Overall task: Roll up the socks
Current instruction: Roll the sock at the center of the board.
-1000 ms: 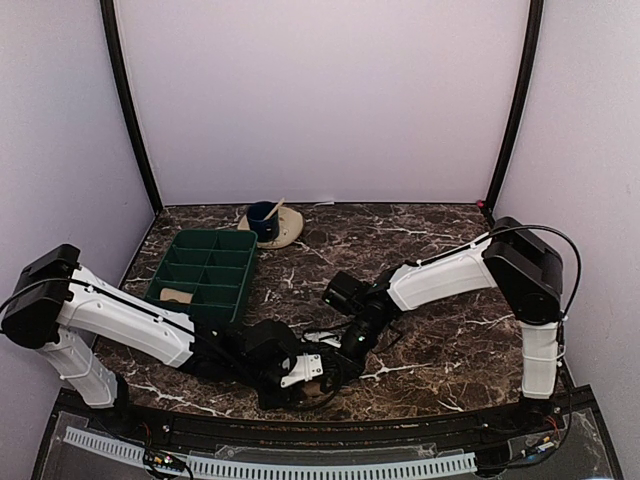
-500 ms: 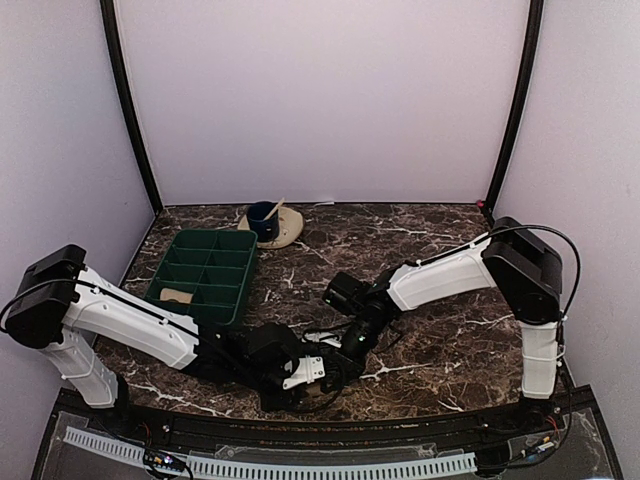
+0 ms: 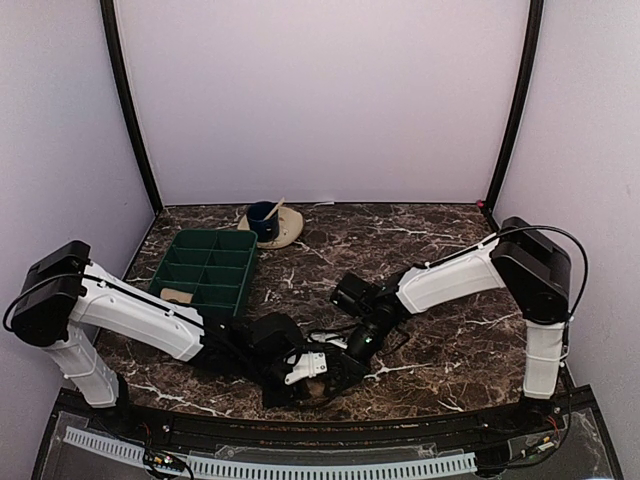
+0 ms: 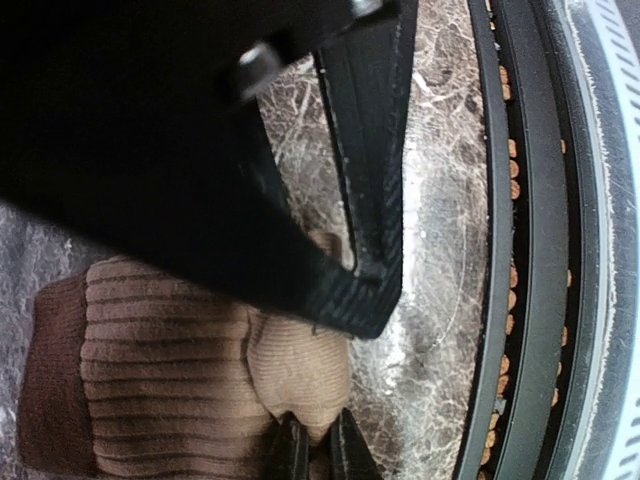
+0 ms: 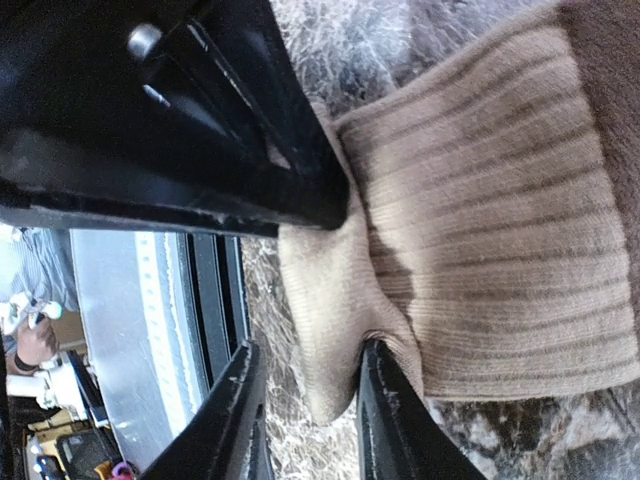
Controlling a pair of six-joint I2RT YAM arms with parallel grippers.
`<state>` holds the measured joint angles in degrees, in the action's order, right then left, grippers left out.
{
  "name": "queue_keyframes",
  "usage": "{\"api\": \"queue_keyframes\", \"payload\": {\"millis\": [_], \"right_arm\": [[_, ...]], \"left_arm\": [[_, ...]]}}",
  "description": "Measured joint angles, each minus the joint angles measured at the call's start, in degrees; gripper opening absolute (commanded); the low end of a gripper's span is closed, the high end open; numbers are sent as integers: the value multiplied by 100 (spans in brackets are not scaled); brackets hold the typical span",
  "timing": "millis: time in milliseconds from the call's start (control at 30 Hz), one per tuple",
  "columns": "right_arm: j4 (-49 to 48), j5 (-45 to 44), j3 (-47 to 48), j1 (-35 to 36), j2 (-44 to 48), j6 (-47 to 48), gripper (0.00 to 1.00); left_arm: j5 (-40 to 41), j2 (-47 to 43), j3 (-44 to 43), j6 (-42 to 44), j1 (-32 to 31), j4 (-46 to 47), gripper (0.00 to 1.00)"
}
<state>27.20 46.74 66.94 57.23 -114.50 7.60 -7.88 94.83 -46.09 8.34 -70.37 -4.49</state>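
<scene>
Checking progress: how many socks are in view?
2. One tan ribbed cloth sock lies at the dark marble table's near edge. One short tan roll sits in the green compartment tray's near-left cell. More may be hidden.

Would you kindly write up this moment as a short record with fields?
sock: tan ribbed, dark cuff, on the table near its front edge
left gripper: shut on the sock's plain tan end
right gripper: open, astride that same end
tray: green, a tan roll in its near-left compartment
cup: blue, on a saucer at the back
</scene>
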Motion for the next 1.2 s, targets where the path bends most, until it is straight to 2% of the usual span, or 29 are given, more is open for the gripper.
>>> {"api": "queue_keyframes", "payload": {"millis": [700, 1200], "right_arm": [[-1104, -223, -1180, -525, 734, -841, 32], [-2208, -1508, -2323, -568, 1742, -1390, 30]], "left_arm": [[-1668, 369, -444, 2, 791, -610, 0], [-3386, 1128, -1080, 92, 1587, -1445, 0]]}}
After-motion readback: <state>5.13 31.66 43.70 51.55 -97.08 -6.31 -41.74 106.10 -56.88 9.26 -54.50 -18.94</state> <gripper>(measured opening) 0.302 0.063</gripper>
